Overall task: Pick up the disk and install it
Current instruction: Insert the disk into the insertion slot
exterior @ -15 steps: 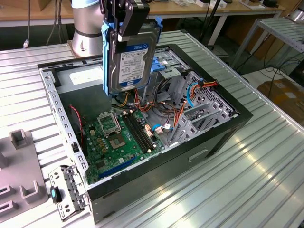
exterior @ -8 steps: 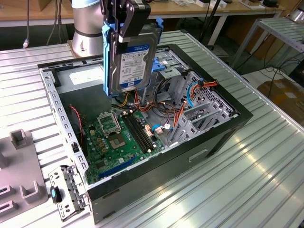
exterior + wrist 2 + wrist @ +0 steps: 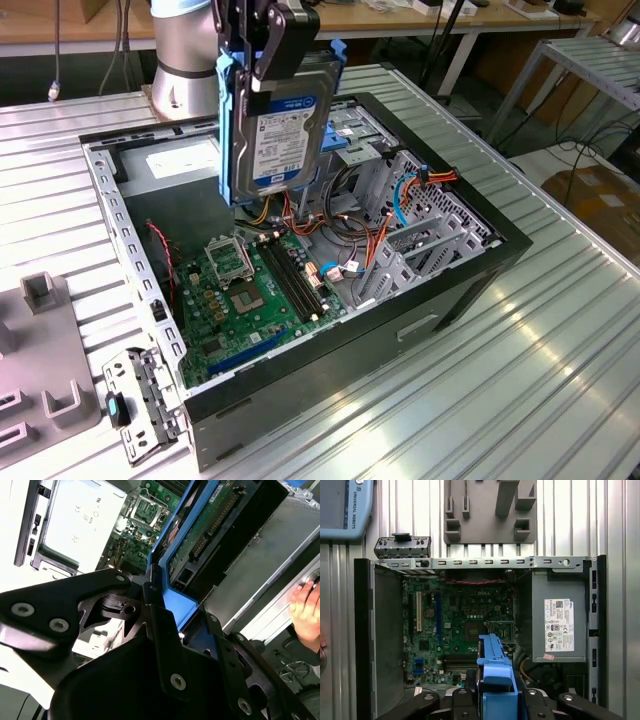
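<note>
disk [image 3: 285, 130]: silver-metal hard drive, white-and-blue label on the face turned toward the near side and the exterior view's right, blue plastic rails along its edges; in the second wrist view the disk [image 3: 200, 530] shows a green circuit board on its back. Pose: up on edge, close to vertical, pinched at its upper end by the gripper [image 3: 262, 72]; in the first wrist view the disk [image 3: 495, 680] presents its blue rail end-on. Location: in the air over the open computer case [image 3: 350, 370], above the far end of the motherboard [image 3: 250, 290], beside the drive cage side of the chassis; not yet seated.
</note>
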Controlling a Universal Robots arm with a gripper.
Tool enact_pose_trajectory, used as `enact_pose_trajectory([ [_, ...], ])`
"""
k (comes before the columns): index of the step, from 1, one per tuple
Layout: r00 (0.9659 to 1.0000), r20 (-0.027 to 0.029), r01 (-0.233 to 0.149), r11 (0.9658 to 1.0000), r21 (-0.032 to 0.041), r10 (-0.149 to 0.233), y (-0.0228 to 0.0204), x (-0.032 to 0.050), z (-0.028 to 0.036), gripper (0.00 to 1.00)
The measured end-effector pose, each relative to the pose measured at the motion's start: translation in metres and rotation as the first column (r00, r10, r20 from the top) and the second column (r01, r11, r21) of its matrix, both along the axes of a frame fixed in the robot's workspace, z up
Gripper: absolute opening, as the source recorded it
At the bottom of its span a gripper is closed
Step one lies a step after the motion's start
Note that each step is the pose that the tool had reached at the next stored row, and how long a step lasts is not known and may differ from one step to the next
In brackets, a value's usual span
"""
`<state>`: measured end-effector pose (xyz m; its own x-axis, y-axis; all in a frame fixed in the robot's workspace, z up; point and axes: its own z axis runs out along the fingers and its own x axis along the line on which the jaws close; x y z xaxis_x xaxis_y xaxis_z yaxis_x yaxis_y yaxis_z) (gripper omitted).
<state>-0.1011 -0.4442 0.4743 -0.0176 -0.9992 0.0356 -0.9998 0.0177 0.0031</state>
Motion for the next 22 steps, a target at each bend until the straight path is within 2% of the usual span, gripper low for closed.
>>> enact_pose_trajectory([
  [12, 1.0000, 0.0000, 0.000, 1.0000, -0.0055, 0.000, -0.0105, -0.0001, 0.0000, 0.37],
  [22, 1.0000, 0.0000, 0.000, 1.0000, -0.0098, 0.000, -0.0258, 0.0000, -0.0002, 0.37],
])
